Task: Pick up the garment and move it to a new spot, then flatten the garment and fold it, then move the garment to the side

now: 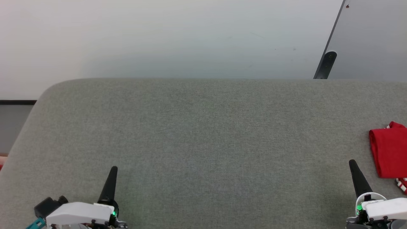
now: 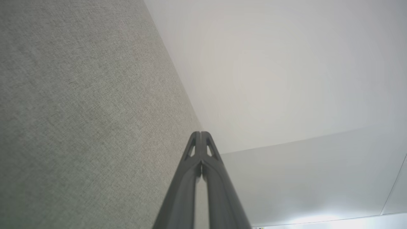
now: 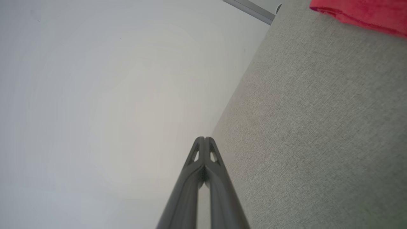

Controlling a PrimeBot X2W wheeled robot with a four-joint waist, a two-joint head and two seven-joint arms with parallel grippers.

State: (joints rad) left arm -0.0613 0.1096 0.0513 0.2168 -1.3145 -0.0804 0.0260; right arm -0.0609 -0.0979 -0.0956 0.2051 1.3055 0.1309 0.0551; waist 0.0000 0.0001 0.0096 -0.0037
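The garment [image 1: 389, 151] lies folded at the right edge of the grey fabric surface [image 1: 203, 143], bright red with a bit of red-and-white striped trim at its lower corner; part of it runs out of the head view. The right wrist view catches its red edge [image 3: 362, 12] at the top right. My right gripper [image 1: 352, 163] rests shut at the lower right, a short way left of the garment and apart from it, tips together [image 3: 204, 138]. My left gripper [image 1: 114, 168] is shut and empty at the lower left, fingertips closed [image 2: 200, 133].
A pale wall [image 1: 178, 35] rises behind the surface. A dark post [image 1: 326, 65] and a grey panel [image 1: 375, 38] stand at the back right. The surface's left end is rounded, with a dark strip [image 1: 17, 102] beyond it.
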